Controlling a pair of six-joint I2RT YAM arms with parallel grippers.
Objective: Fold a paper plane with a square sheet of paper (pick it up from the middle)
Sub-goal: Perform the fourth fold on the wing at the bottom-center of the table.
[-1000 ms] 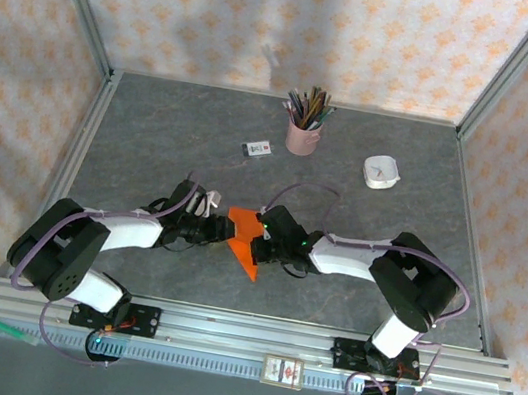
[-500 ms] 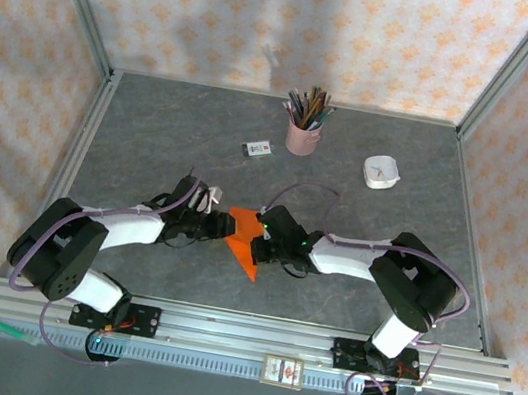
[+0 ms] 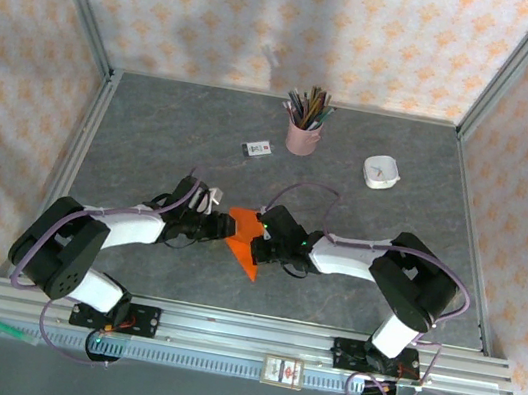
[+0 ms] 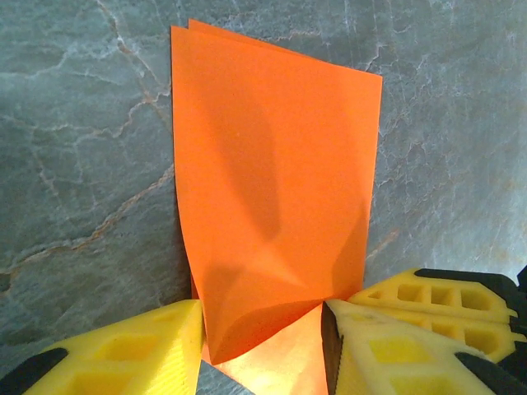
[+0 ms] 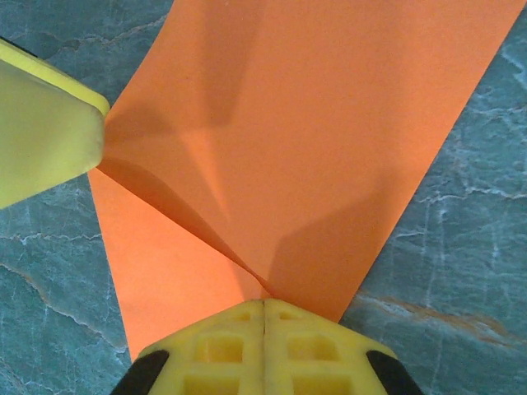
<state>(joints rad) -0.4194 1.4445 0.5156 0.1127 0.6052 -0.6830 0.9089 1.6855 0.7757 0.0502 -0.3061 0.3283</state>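
The square sheet of paper (image 3: 245, 260) is bright orange and lies folded on the grey table between my two grippers, tapering to a point toward the near edge. In the left wrist view the sheet (image 4: 272, 164) has a raised flap whose lower corner sits between my left gripper's (image 4: 262, 346) yellow fingers (image 4: 123, 354), which stand apart on either side of it. My right gripper (image 5: 263, 309) is shut, pinching the sheet (image 5: 329, 123) where a crease runs into its fingertips. From above, the left gripper (image 3: 221, 231) and the right gripper (image 3: 256, 245) face each other across the paper.
A pink pencil cup (image 3: 303, 135) stands at the back centre. A small white card (image 3: 257, 149) lies to its left and a small white dish (image 3: 381, 172) to its right. Metal frame rails (image 3: 221, 332) border the table on all sides.
The left arm has barely moved. The paper and the right gripper have stayed where they were.
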